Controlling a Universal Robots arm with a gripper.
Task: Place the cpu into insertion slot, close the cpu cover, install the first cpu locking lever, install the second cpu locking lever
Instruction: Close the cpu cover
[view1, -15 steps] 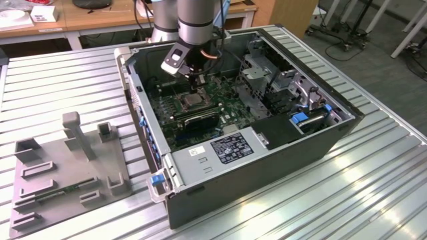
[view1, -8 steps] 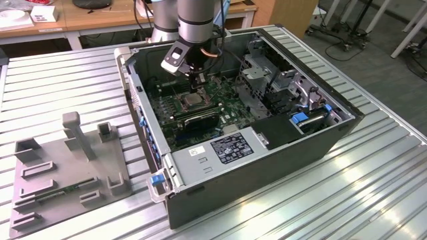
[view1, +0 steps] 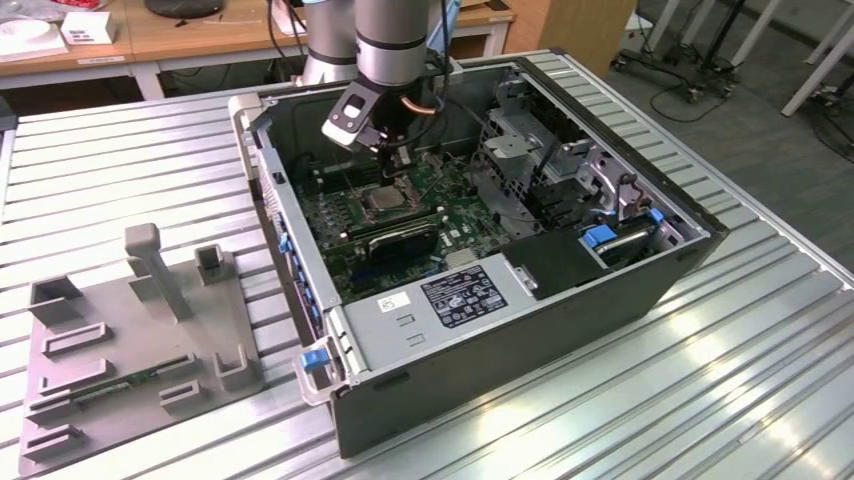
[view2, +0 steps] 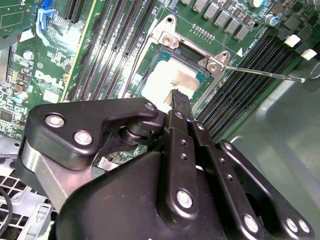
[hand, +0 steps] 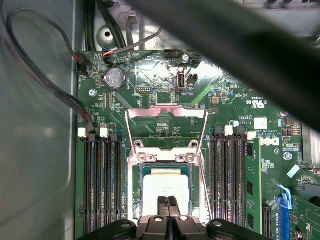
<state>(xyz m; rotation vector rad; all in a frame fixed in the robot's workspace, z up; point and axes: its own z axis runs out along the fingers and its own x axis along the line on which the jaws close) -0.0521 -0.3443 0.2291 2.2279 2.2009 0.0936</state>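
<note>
Jaws pinched together, tips right over the cpu (hand: 165, 182) in its slot (hand: 150, 158); the second wrist view adds a lever (view2: 260, 72) jutting out.

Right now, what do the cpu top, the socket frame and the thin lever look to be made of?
The cpu: pale silvery metal, matte, softly glaring. The socket frame: bright stamped metal, probably steel, with shiny screw heads. The lever: thin bare metal rod, likely steel wire, glinting along its length.

Matt silvery metal cpu (hand: 163, 183), glossy green circuit board (hand: 165, 95), ribbed metal table (view1: 120, 170)
</note>
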